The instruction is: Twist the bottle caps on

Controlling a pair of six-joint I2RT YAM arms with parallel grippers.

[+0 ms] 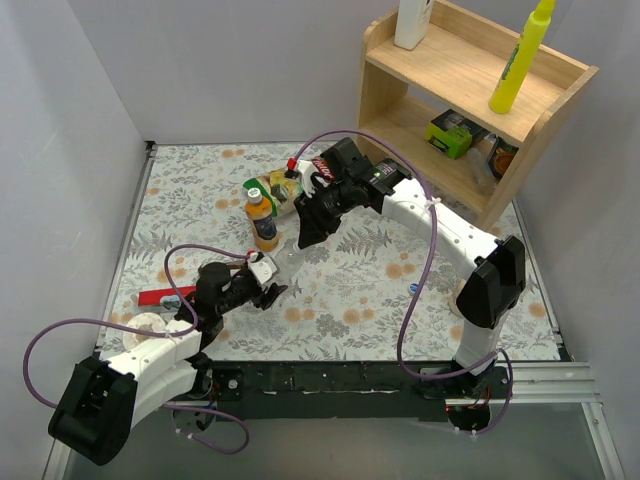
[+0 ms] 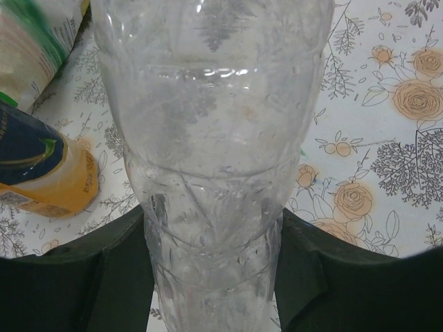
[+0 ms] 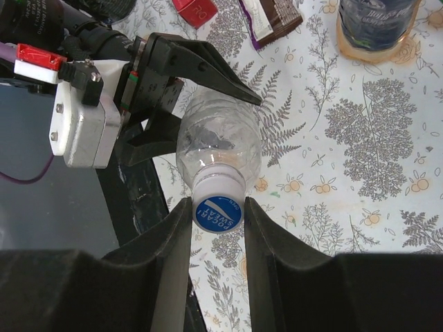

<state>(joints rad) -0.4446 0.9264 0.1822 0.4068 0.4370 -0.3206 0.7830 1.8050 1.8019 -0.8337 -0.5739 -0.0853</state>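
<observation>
Alignment check ahead of the twist. Left pincer (image 2: 214,277) is closed on the body of the clear bottle (image 3: 219,138), one finger touching each side, and seems to hold it tilted above the worktop (image 1: 380,300). Right pincer (image 3: 217,206) is clamped on the blue cap (image 3: 217,216), a finger pressed against each side of its rim. Cap sits on the bottle's mouth, just above the white neck ring (image 3: 218,185); I cannot tell how far it is threaded

Key relation: the bottle's long axis runs from the left pincer, away from the arm bases and slightly rightward, straight into the right pincer, neck end foremost. Cap and neck look coaxial, and the right wrist looks along the same line. I judge that the coming turn must go about that axis, since any lean of the right pincer off it risks cross-threading. Left arm acts as holder; right arm is the one at the cap. Orange bottle (image 1: 263,222) stands near the right pincer, on its left in the top view, so I note the clearance there
</observation>
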